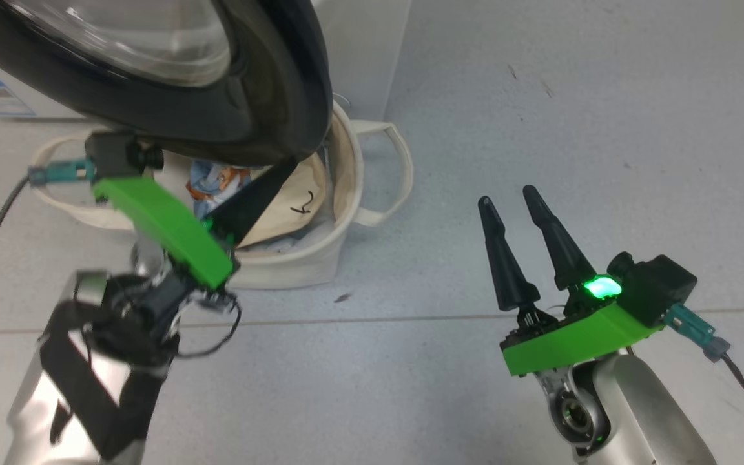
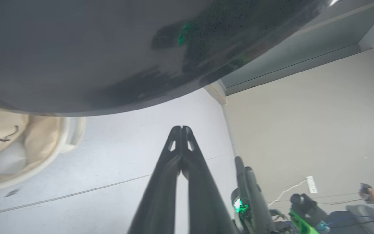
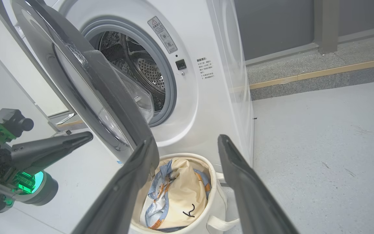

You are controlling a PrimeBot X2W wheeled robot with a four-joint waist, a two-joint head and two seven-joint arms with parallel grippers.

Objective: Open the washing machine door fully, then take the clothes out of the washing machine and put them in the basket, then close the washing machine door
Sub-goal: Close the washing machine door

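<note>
Head view has the washing machine door (image 1: 268, 97) swung open from the washing machine (image 3: 206, 97), its lower edge over the basket (image 1: 301, 268) on the floor, the clothes (image 1: 285, 206) inside. My left gripper (image 2: 181, 130) is pinched closed on nothing, tips just beside the door's black outer rim. My right gripper (image 1: 507, 197) is spread wide, empty, well right of the basket.

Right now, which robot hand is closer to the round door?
Left. The left gripper, shut, lies close by the rim of the door. The right gripper, open, hangs farther off over the floor.
</note>
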